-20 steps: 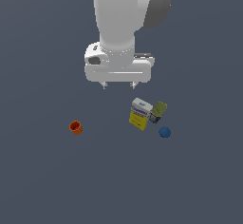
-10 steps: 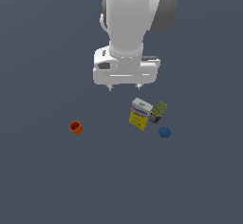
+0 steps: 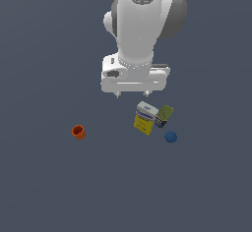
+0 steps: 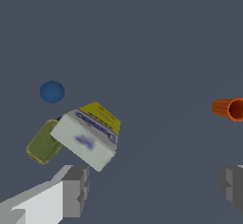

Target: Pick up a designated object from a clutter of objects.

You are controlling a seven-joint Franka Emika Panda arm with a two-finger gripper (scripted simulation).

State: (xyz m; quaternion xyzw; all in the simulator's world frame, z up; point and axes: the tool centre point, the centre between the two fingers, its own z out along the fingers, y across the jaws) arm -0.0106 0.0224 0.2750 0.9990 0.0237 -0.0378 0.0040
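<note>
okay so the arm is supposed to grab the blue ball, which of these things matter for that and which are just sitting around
Part of the job:
- blue ball, apart from the pile
- gripper, open, holding nothing

Just lying about:
- yellow box with a white-and-blue top
- olive-green can
- orange-red cup, off alone

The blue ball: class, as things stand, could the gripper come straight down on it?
Probably yes. The blue ball lies apart from the box and the green can, bare floor around it; the open gripper would first have to shift over.
</note>
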